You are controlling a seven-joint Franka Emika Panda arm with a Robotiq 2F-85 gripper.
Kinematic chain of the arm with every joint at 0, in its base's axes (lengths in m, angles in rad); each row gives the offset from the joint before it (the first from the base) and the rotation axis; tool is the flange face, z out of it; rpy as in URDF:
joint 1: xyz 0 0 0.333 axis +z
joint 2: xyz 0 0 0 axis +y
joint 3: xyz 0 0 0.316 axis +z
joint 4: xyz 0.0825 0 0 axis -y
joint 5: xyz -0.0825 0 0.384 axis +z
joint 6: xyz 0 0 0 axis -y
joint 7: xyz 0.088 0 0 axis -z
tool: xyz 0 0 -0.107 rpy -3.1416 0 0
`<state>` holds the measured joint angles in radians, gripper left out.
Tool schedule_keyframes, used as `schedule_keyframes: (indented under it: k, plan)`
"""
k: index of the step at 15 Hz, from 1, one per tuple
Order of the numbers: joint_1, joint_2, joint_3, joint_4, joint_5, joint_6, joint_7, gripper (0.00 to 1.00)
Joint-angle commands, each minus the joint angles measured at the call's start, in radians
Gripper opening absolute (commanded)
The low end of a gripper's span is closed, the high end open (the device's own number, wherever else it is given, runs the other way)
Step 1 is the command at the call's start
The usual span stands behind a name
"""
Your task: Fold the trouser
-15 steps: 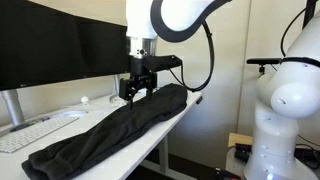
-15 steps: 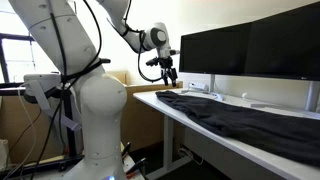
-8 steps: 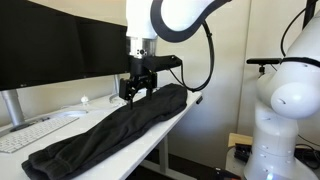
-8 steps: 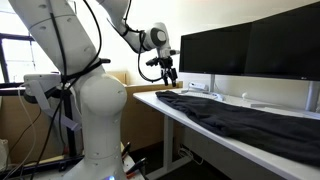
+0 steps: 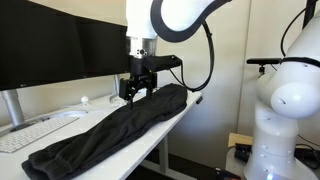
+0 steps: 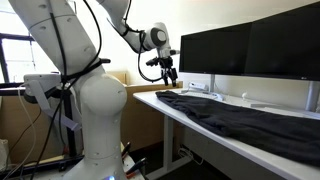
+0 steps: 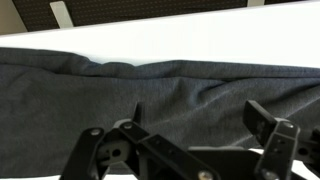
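Note:
The trouser (image 5: 110, 125) is a long, limp black garment stretched along the white desk in both exterior views (image 6: 240, 118). In the wrist view it fills the frame as dark wrinkled fabric (image 7: 160, 95). My gripper (image 5: 136, 92) hangs just above one end of the trouser, near the desk's end (image 6: 169, 80). Its fingers are spread apart with nothing between them in the wrist view (image 7: 200, 125).
Two black monitors (image 5: 60, 45) stand along the back of the desk (image 6: 250, 45). A white keyboard (image 5: 25, 133) lies beside the trouser. The white base of my own arm stands off the desk's end. The desk edge (image 6: 190, 125) runs close to the trouser.

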<state>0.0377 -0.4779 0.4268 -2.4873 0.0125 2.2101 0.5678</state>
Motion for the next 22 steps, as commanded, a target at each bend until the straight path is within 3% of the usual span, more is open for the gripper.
schedule_keyframes:
  k: [1, 6, 11, 15, 18, 22]
  plan:
    - [0.023, 0.054, -0.004, 0.053, -0.05, 0.009, 0.028, 1.0]
    - [0.024, 0.233, 0.077, 0.241, -0.181, 0.052, 0.068, 1.0]
    - [0.087, 0.514, 0.133, 0.481, -0.428, 0.047, 0.246, 1.0]
    - [0.268, 0.762, 0.026, 0.732, -0.582, -0.004, 0.356, 1.0]
    - [0.408, 0.905, -0.086, 0.912, -0.588, -0.037, 0.363, 1.0]
    - [0.534, 1.06, -0.192, 1.16, -0.529, -0.154, 0.319, 1.0]
